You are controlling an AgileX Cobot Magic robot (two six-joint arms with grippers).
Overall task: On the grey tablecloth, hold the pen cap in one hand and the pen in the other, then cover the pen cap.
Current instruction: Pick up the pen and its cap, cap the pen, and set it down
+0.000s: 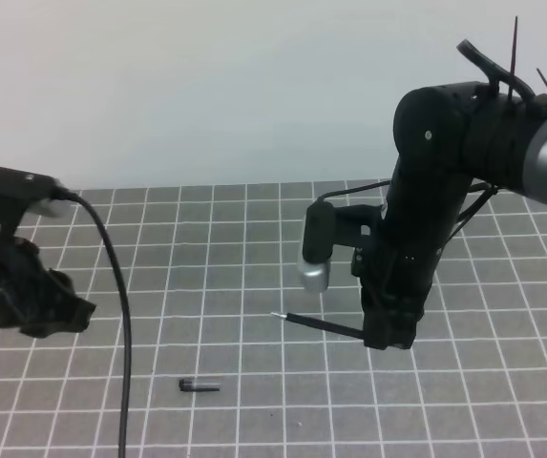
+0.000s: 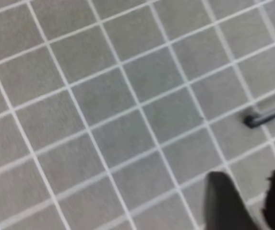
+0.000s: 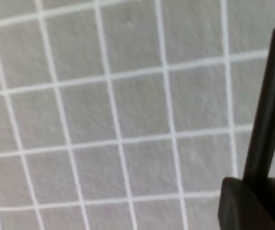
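The pen (image 1: 323,326) is a slim black stick with a pale tip pointing left. It is held nearly level above the grey tablecloth (image 1: 254,248), and my right gripper (image 1: 386,334) is shut on its rear end. In the right wrist view the pen (image 3: 270,105) rises from the dark fingers (image 3: 250,206). The pen cap (image 1: 199,386), a short black tube, lies on the cloth near the front, left of the pen. My left gripper (image 1: 71,313) hovers far left, apart from the cap. In its blurred wrist view the cap (image 2: 267,115) lies beyond the fingertips (image 2: 226,203), which show a narrow gap and hold nothing.
A black cable (image 1: 120,315) hangs from the left arm down across the cloth's left side. The right arm's camera housing (image 1: 315,250) sits above the pen tip. A pale wall stands behind the cloth's far edge.
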